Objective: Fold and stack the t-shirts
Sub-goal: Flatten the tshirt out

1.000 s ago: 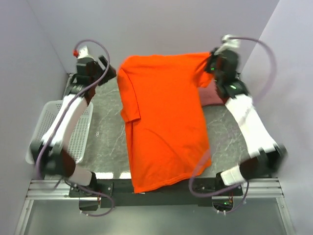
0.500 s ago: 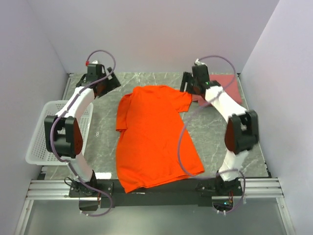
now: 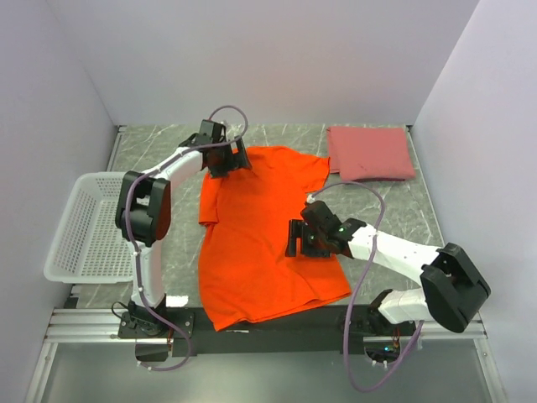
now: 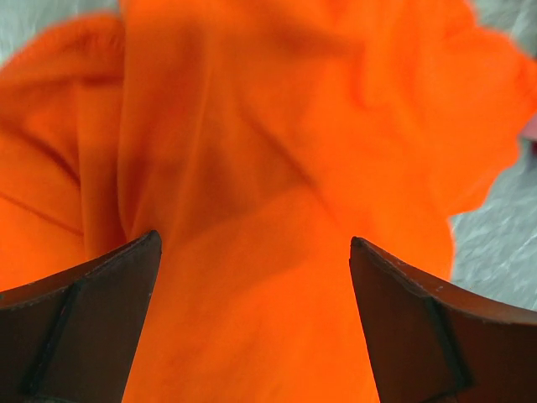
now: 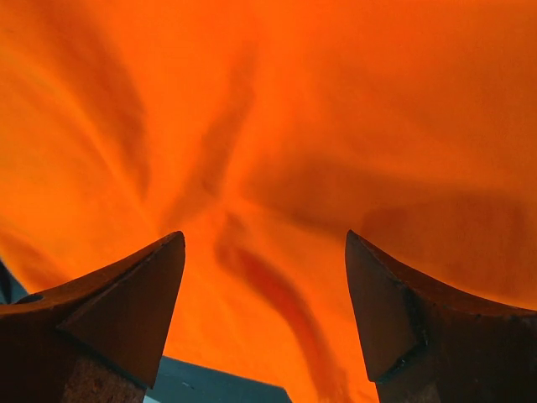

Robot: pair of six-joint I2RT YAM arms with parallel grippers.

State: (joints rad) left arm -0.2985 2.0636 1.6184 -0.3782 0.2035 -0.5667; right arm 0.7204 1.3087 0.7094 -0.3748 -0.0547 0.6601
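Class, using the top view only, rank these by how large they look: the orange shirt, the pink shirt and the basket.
1. orange shirt, spread out flat, clearly the largest
2. basket, partly hidden by the left arm
3. pink shirt, folded, the smallest

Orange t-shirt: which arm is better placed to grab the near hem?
Probably right: the right end effector, open, hovers over the orange t-shirt mid-body, nearer that hem; the left end effector is at the far collar.

Grey marbled table carries a spread orange t-shirt, a folded pink t-shirt far right, a white basket left.
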